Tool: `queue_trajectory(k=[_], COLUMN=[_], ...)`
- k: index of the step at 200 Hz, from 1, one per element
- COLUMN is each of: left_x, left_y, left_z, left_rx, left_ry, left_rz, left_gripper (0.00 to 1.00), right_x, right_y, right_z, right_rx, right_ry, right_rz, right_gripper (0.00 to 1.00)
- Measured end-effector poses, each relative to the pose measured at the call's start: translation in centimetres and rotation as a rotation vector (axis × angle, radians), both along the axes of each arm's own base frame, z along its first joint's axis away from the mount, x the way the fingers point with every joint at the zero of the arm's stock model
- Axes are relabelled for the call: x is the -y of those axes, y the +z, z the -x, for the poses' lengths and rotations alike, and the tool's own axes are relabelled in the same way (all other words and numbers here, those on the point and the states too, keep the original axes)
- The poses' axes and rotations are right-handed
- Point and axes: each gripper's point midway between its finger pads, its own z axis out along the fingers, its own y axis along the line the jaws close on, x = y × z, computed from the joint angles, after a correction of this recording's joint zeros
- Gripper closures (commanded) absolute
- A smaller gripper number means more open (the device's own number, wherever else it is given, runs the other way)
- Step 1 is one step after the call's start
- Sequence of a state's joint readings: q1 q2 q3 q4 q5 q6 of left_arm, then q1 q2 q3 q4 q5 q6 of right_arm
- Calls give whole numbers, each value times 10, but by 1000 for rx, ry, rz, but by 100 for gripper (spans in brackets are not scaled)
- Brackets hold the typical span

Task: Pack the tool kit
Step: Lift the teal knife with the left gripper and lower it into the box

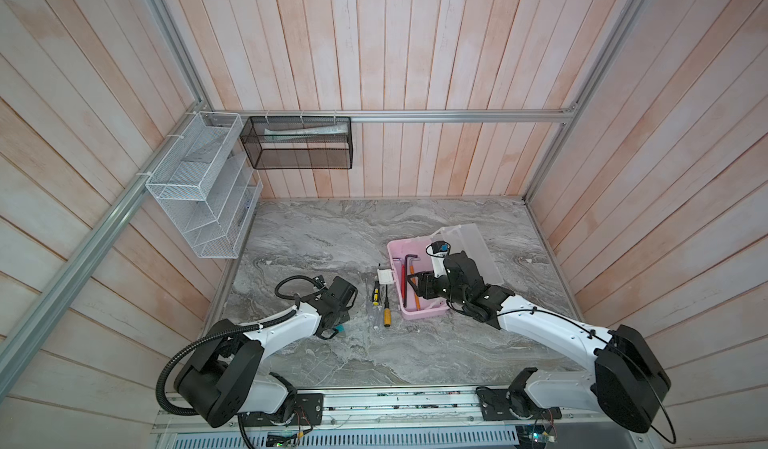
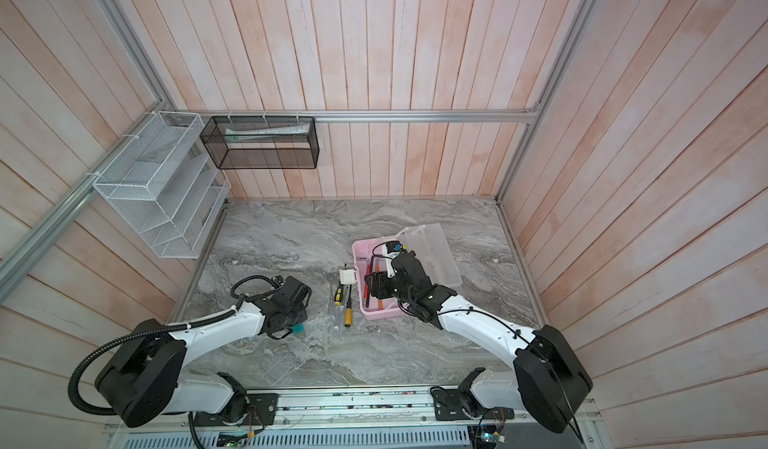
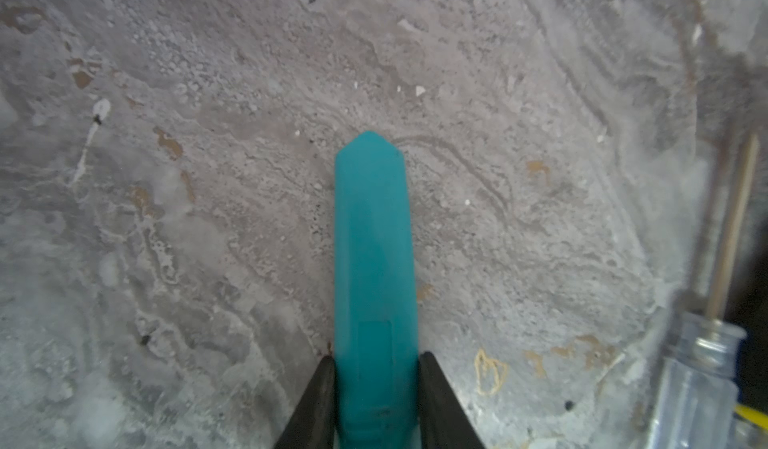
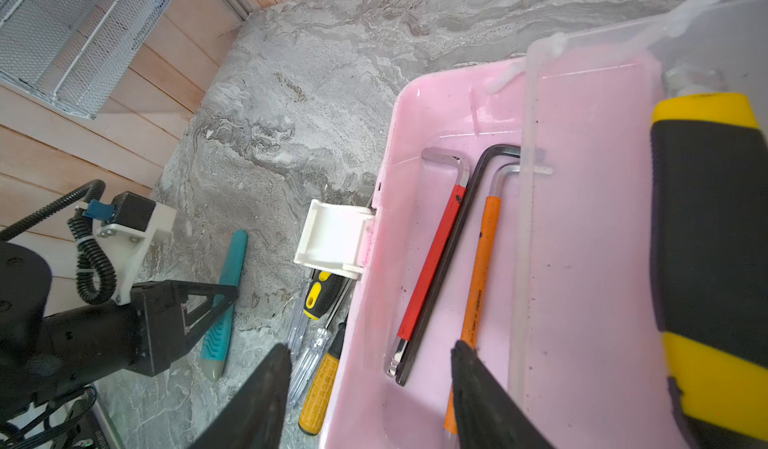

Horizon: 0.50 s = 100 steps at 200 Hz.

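**Left hand** (image 3: pixel 377 357): the two black fingers (image 3: pixel 320 388) sit against both flanks of the teal knife (image 3: pixel 372 239), which by appearance is a grip. The knife lies flat on the counter (image 3: pixel 166 176), and no lift is evident.

**Right hand** (image 4: pixel 370 345): the jaws stand well apart with nothing between them. The hand is poised over the latch-side wall of the pink case (image 4: pixel 415 106).

**Case:** it rests on the counter to the right of the knife. Its frosted lid (image 4: pixel 706 31) is open and its white latch (image 4: pixel 332 239) hangs outward.
- Inside lie a red-sleeved hex key (image 4: pixel 432 260), a black hex key (image 4: pixel 453 251) and an orange-sleeved hex key (image 4: pixel 482 272).
- A yellow-and-black handle (image 4: pixel 706 239) shows over the interior. It is too close to the camera to identify.

**Outside the case:** just beside the latch on the counter lie a small yellow-and-black screwdriver (image 4: pixel 318 295), clear-handled screwdrivers (image 4: pixel 309 357) and an amber-handled screwdriver (image 4: pixel 320 393).

**Assessment:** packing is judged partly done. The hex keys are in. The knife and the screwdrivers are yet to go in, and the lid is yet to be shut and latched.
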State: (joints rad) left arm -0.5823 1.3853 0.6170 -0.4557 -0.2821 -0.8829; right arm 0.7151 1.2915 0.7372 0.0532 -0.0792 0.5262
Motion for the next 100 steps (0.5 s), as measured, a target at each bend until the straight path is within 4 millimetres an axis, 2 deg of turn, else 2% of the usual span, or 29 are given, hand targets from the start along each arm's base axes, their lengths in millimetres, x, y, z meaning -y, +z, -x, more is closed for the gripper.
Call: queue_trajectory(k=[53, 100], left_x=[8, 22], left_y=[14, 34], left_z=[-1, -4], left_rx=[32, 71], left_ry=[-15, -45], left_rz=[61, 149], left_gripper=[73, 73], right_x=[1, 5], right_y=[0, 1], right_z=[-1, -5], right_rx=[-4, -17], right_ry=[-7, -23], right_rz=[-3, -24], right_gripper=[39, 39])
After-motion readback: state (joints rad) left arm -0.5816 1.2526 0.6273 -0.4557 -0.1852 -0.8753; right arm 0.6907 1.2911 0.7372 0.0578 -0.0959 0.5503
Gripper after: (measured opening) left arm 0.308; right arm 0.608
